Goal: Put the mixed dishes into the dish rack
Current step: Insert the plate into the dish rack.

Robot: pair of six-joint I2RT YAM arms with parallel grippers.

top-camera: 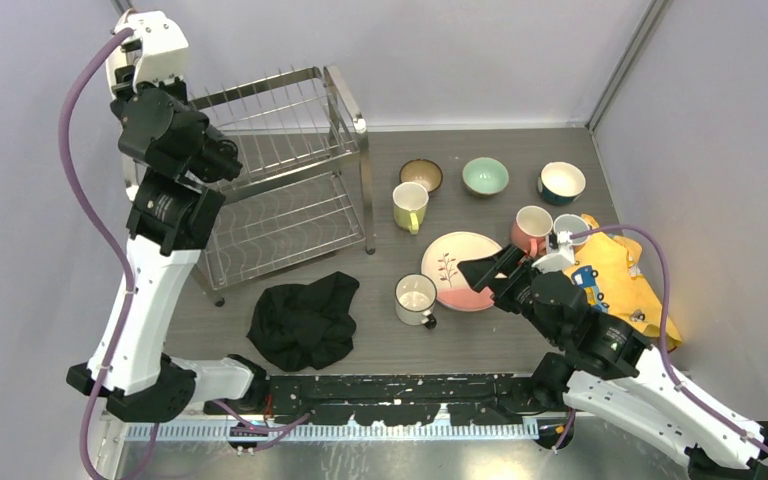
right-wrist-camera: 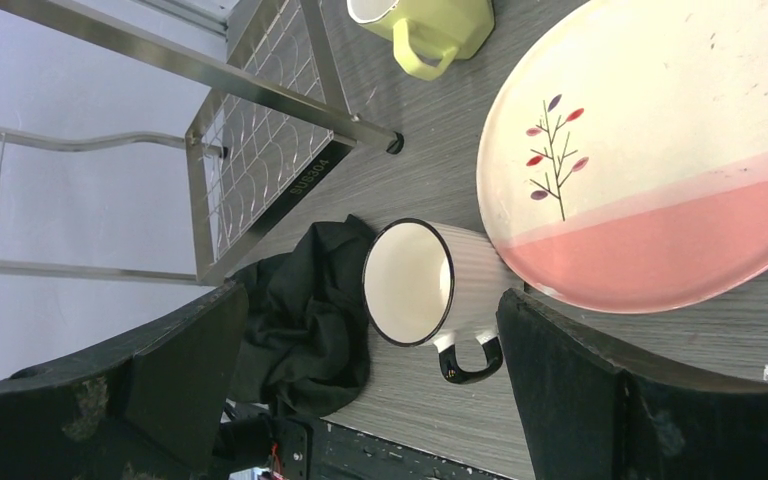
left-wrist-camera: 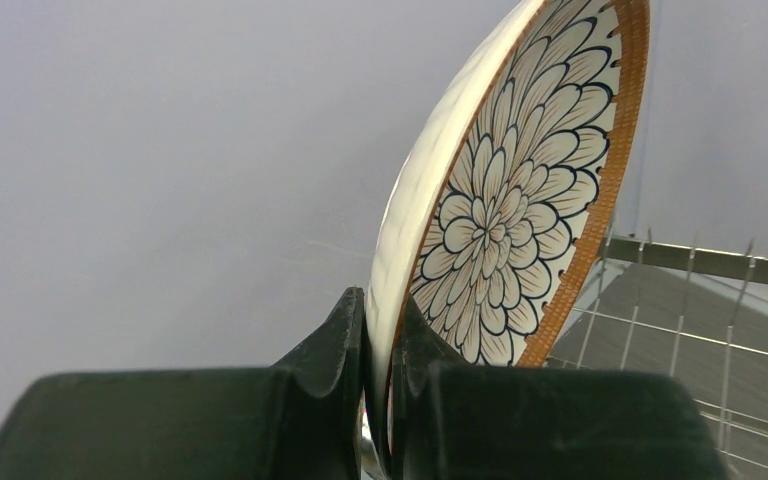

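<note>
My left gripper is shut on the rim of a flower-patterned plate with an orange border, held upright on edge above the dish rack. The rack's prongs show behind the plate. My right gripper hangs open over the right edge of a cream and pink plate, with nothing between its fingers. Below it stands a white mug with a black rim. On the table behind are a yellow mug, a pink mug, and brown, mint-green and blue bowls.
A black cloth lies crumpled in front of the rack, next to the white mug. A yellow cloth lies at the right, partly under my right arm. Grey walls close in the table on three sides.
</note>
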